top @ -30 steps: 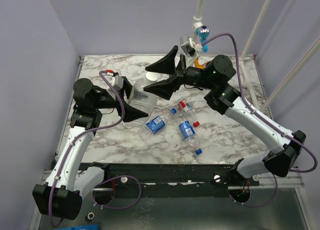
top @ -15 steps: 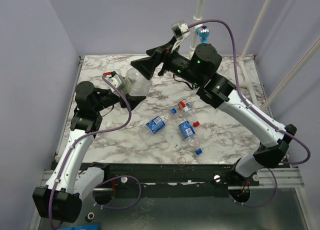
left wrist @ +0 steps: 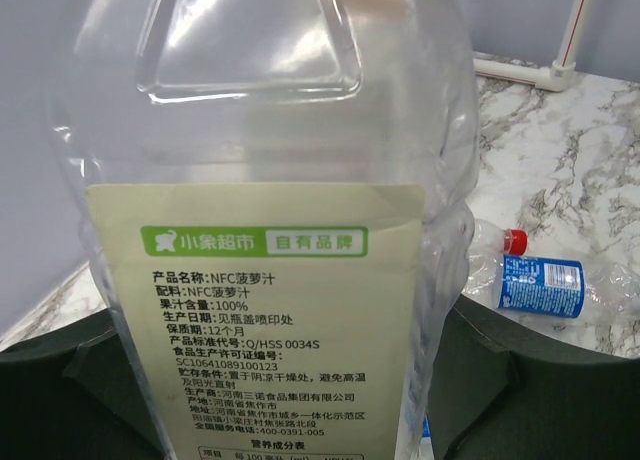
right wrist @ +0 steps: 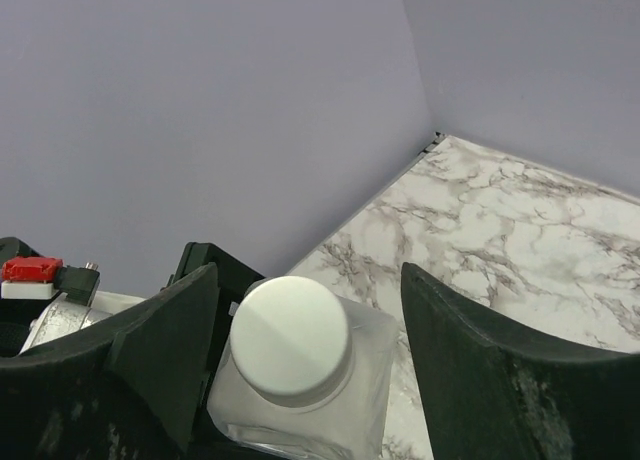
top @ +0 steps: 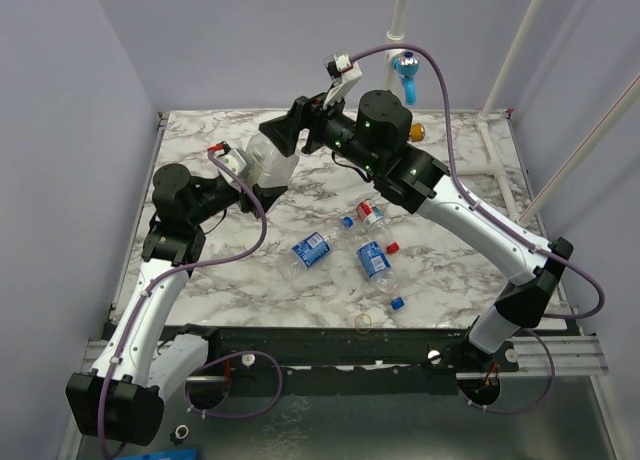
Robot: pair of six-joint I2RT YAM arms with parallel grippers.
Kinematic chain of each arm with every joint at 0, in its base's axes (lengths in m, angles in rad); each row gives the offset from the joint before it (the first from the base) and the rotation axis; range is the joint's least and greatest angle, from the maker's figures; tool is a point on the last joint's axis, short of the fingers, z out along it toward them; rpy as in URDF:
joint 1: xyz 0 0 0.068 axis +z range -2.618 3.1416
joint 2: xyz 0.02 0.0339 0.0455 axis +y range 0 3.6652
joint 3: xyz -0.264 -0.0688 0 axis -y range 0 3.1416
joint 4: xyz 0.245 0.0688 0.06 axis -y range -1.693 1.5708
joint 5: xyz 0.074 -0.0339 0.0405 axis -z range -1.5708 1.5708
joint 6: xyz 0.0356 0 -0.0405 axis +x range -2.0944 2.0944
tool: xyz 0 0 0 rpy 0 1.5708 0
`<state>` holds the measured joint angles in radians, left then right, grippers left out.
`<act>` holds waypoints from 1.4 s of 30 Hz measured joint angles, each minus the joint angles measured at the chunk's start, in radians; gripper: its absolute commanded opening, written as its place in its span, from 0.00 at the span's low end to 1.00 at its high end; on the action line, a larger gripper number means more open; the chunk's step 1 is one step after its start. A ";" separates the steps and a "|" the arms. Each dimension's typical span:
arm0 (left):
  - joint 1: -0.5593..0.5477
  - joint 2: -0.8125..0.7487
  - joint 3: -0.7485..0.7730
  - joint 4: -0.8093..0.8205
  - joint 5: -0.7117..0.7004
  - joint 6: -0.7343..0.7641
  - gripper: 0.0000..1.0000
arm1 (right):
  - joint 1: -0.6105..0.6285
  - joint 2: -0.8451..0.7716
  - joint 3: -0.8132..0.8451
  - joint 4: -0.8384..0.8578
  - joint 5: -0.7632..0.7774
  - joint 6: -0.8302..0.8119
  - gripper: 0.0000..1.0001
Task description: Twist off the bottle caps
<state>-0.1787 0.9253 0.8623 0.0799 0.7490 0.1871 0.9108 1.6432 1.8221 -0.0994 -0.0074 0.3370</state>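
My left gripper (top: 258, 180) is shut on a wide clear bottle (top: 268, 158) with a pale green label (left wrist: 255, 310), held upright above the table. The bottle's white cap (right wrist: 290, 335) sits between the fingers of my right gripper (right wrist: 310, 330), which is open and reaches in from the right, with a gap on each side of the cap. Three small bottles lie mid-table: two with blue labels (top: 313, 248) (top: 372, 260) and one with a red label (top: 371, 216). Small bottle caps show beside them: blue (top: 347, 221), red (top: 392, 247), blue (top: 397, 303). In the left wrist view one small bottle (left wrist: 540, 285) carries a red cap (left wrist: 513, 241).
A yellowish rubber-band ring (top: 363, 321) lies near the marble table's front edge (top: 300, 325). A white pole with a blue fitting (top: 404, 65) stands at the back. Purple walls close in the left and rear sides.
My left arm has carried the wide bottle toward the back left. My right gripper followed it so that its fingers now straddle the white cap.
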 measured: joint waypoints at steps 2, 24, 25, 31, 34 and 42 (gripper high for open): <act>0.000 0.000 -0.007 0.000 -0.001 0.002 0.12 | 0.000 0.000 -0.004 0.002 0.000 0.003 0.67; 0.002 -0.001 0.006 -0.006 0.266 -0.175 0.03 | -0.003 -0.102 -0.125 0.086 -0.247 -0.099 0.01; 0.002 -0.001 0.012 -0.006 0.306 -0.191 0.03 | -0.004 -0.117 -0.137 0.097 -0.299 -0.114 0.01; 0.000 -0.006 0.040 0.018 0.515 -0.267 0.02 | -0.017 -0.163 -0.150 0.125 -0.566 -0.173 0.01; 0.000 -0.006 0.043 0.019 0.557 -0.289 0.02 | -0.023 -0.166 -0.154 0.132 -0.622 -0.181 0.63; 0.000 -0.008 0.040 -0.004 0.430 -0.246 0.01 | -0.017 -0.142 -0.112 0.065 -0.366 -0.148 1.00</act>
<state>-0.1787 0.9176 0.9028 0.0757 1.1786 -0.0593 0.8940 1.5009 1.7100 -0.0341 -0.3733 0.1894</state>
